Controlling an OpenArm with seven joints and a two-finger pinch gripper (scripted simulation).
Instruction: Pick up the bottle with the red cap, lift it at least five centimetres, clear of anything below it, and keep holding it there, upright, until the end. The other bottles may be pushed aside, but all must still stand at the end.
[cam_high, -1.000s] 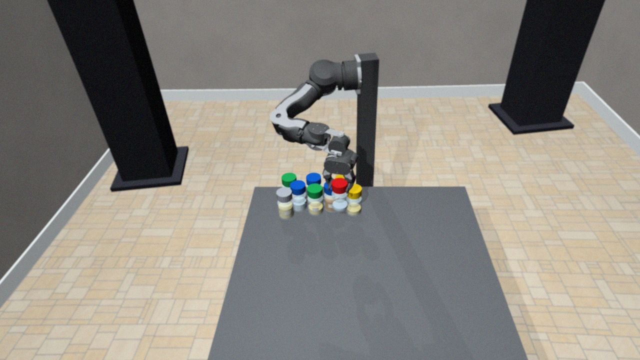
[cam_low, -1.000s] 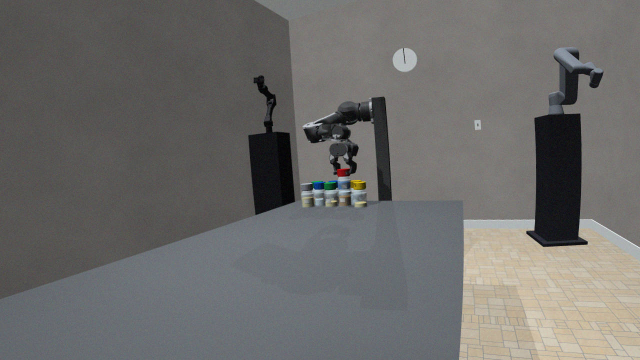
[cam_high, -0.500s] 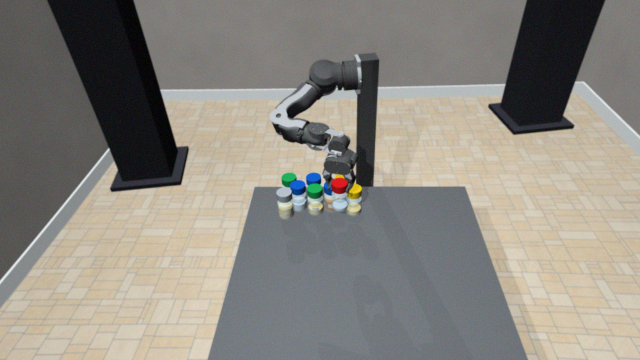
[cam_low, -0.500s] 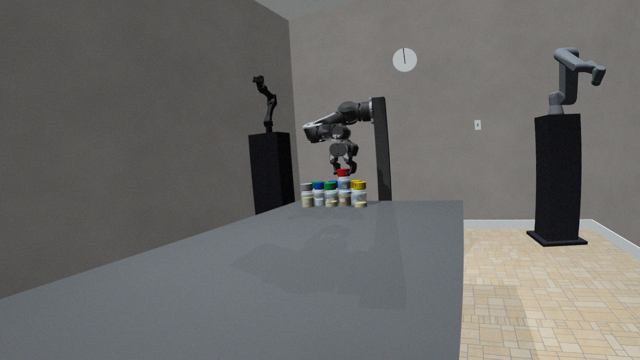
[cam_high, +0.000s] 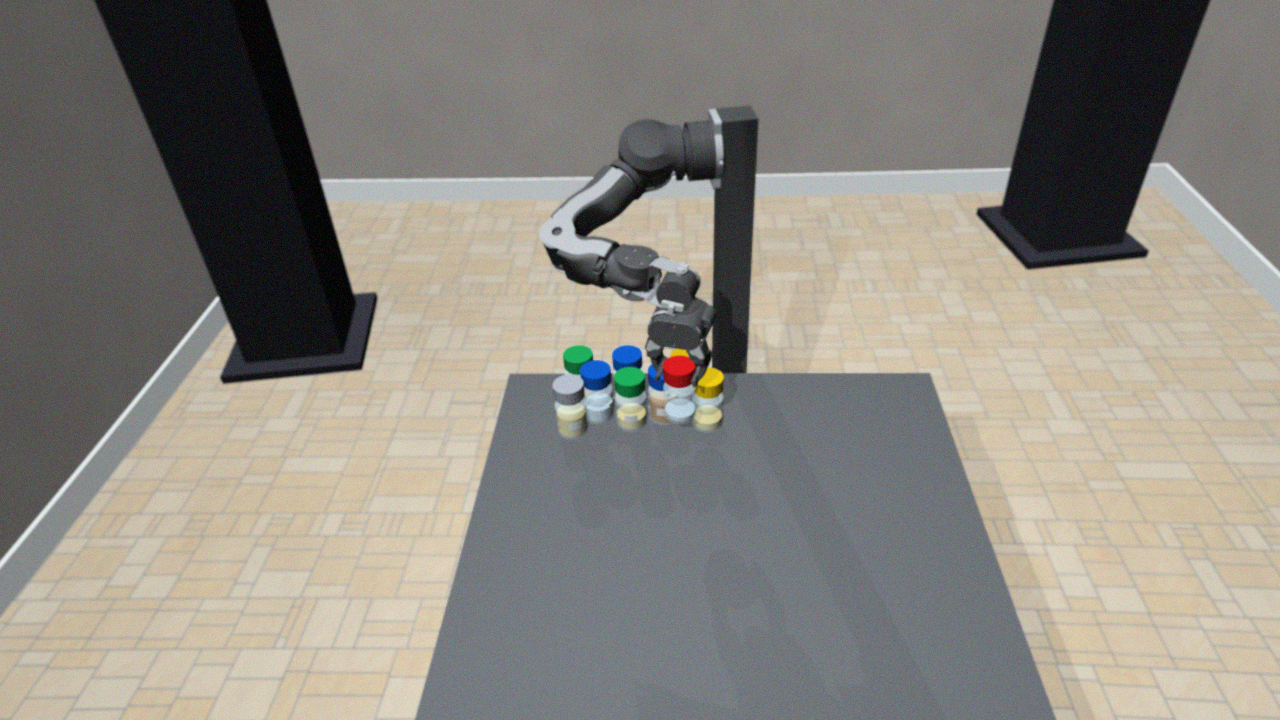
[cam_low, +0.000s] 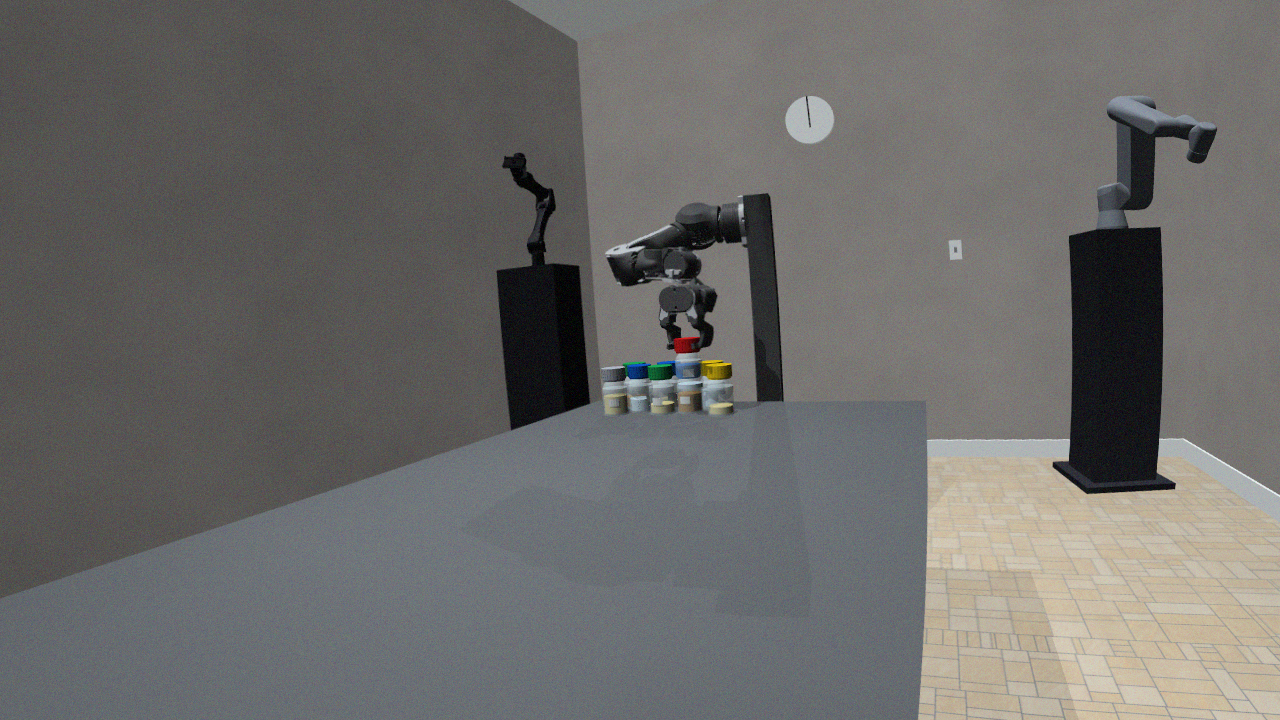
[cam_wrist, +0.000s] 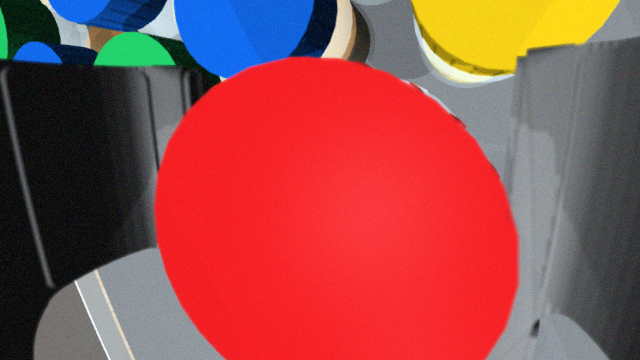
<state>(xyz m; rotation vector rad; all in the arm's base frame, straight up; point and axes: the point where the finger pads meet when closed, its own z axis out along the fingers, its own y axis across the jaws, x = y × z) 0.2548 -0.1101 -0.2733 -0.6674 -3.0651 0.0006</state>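
Note:
The red-capped bottle (cam_high: 678, 389) hangs upright in my gripper (cam_high: 677, 358), its cap (cam_low: 687, 344) standing above the caps of the bottles around it. My gripper (cam_low: 687, 338) comes down from above and is shut on the cap. In the wrist view the red cap (cam_wrist: 335, 210) fills the middle between the two dark fingers. The bottle's base is raised off the grey table (cam_high: 725, 546); how far is hard to tell.
Several other bottles stand upright in a tight cluster at the table's far edge: grey cap (cam_high: 567, 404), blue cap (cam_high: 595, 389), green cap (cam_high: 629, 396), yellow cap (cam_high: 709, 397), more behind. The arm's black mounting post (cam_high: 733, 237) rises just behind them.

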